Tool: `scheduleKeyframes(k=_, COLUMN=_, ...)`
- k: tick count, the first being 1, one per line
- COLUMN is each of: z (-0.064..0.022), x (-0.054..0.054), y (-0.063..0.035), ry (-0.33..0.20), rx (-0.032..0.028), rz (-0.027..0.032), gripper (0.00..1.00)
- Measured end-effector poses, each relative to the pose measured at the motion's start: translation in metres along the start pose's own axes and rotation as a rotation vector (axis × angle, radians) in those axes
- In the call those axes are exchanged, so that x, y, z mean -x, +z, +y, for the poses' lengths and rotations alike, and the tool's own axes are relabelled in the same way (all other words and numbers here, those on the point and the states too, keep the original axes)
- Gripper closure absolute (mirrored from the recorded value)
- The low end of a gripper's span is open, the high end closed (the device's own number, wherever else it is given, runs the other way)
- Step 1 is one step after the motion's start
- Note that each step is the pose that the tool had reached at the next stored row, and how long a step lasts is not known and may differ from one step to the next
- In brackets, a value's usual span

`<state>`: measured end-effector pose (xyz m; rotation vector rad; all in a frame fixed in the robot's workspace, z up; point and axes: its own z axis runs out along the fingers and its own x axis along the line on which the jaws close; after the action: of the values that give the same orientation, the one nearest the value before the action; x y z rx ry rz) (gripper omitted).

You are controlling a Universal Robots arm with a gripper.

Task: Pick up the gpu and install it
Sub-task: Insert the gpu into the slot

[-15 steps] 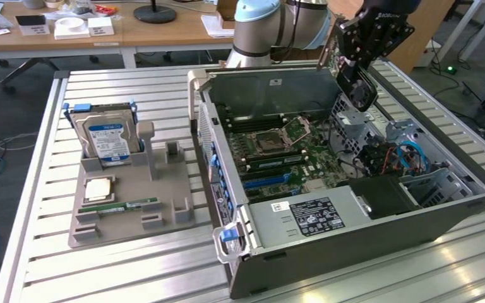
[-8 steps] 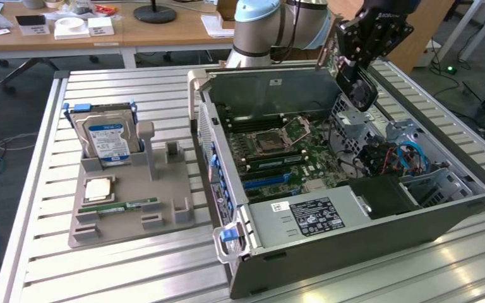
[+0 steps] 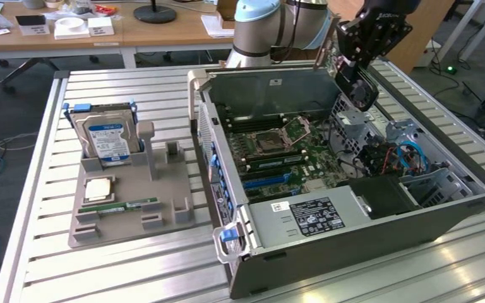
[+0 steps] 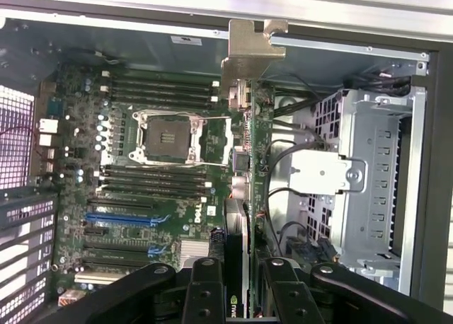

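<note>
The black gripper (image 4: 244, 271) is clamped on the thin, flat, dark gpu (image 4: 249, 147), which hangs edge-on over the open grey metal computer case (image 3: 335, 246). The card's silver bracket is near the case's rim.

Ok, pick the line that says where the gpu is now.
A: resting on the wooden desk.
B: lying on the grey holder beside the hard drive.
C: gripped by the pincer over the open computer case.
C: the pincer is shut on the gpu, holding it on edge over the open case.
</note>
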<state>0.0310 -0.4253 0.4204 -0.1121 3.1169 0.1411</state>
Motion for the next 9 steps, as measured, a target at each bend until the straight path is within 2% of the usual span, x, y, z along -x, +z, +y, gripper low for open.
scheduleKeyframes(k=9, z=0.0001, x=0.0000, y=0.0000, ry=-0.074, rx=0.0017, rz=0.0067, gripper=0.74)
